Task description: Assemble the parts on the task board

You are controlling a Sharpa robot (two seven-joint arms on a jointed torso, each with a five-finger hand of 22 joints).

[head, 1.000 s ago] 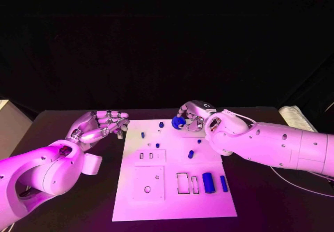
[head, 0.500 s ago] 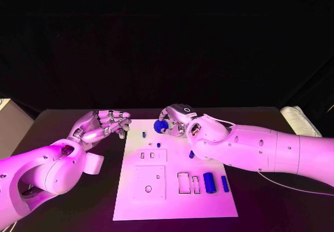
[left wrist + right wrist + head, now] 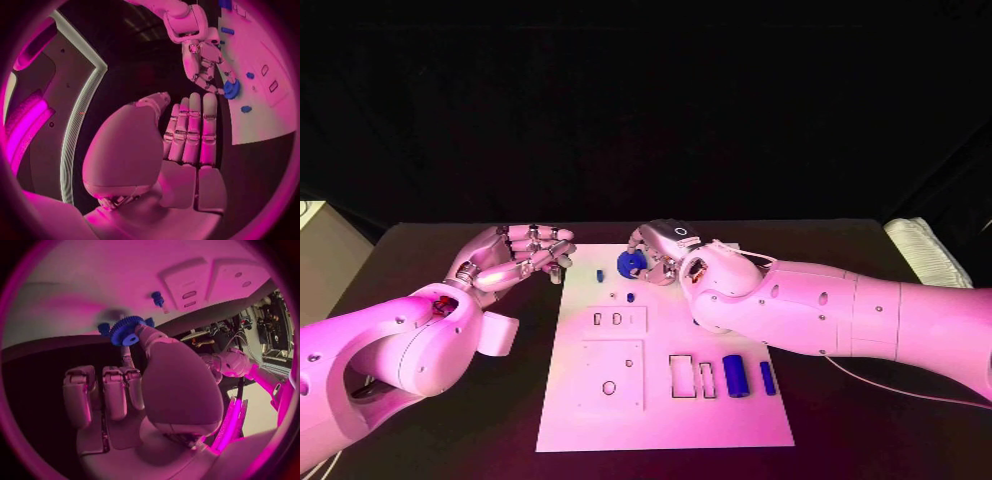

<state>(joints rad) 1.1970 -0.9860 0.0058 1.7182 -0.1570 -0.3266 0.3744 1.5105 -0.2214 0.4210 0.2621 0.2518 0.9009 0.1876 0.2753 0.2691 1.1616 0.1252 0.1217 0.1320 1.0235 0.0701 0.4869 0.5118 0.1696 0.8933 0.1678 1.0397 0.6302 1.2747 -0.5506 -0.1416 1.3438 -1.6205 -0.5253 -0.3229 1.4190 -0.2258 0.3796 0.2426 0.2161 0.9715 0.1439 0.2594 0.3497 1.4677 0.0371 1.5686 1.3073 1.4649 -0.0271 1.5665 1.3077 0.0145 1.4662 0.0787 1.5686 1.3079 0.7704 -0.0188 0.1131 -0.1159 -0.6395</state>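
Right hand (image 3: 664, 252) pinching blue gear (image 3: 632, 263) over task board (image 3: 661, 400)

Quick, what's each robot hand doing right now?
Left hand: holds nothing, fingers curled.
Right hand: holds a blue gear.

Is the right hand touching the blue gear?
Touching. In the right wrist view, the right hand pinches the blue gear at its fingertips.
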